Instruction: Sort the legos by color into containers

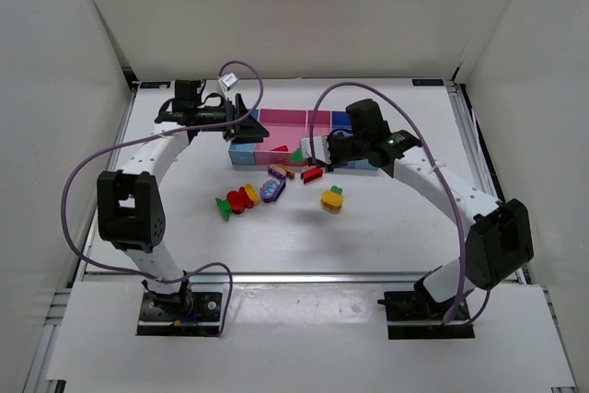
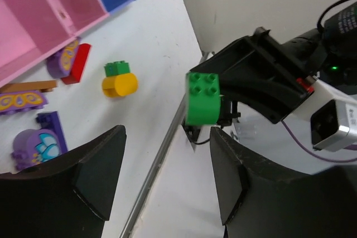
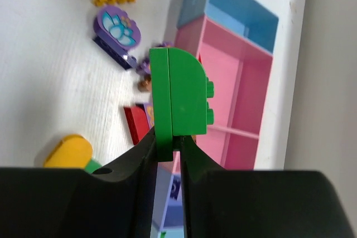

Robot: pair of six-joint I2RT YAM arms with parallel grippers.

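Observation:
My right gripper point(image 3: 169, 140) is shut on a green lego point(image 3: 178, 96), held up above the pink container point(image 3: 234, 93), with the light blue container point(image 3: 234, 15) beyond it. From above, the same green lego point(image 1: 297, 154) sits at the right gripper point(image 1: 308, 149), by the row of containers point(image 1: 285, 121). My left gripper point(image 2: 167, 137) is open with nothing between its fingers; it hovers over the left end of the containers point(image 1: 247, 124) and looks across at the held green lego point(image 2: 202, 97). Loose legos lie in front of the containers: a yellow one with a green top point(image 1: 331, 199), a purple one point(image 1: 272, 191), a red one point(image 1: 313, 173).
More pieces lie to the left: a red and green one point(image 1: 225, 206) and a red and yellow one point(image 1: 244, 198). A blue bin point(image 1: 340, 119) joins the pink one. White walls close in the table on three sides. A metal rail point(image 1: 304, 275) runs along the near edge.

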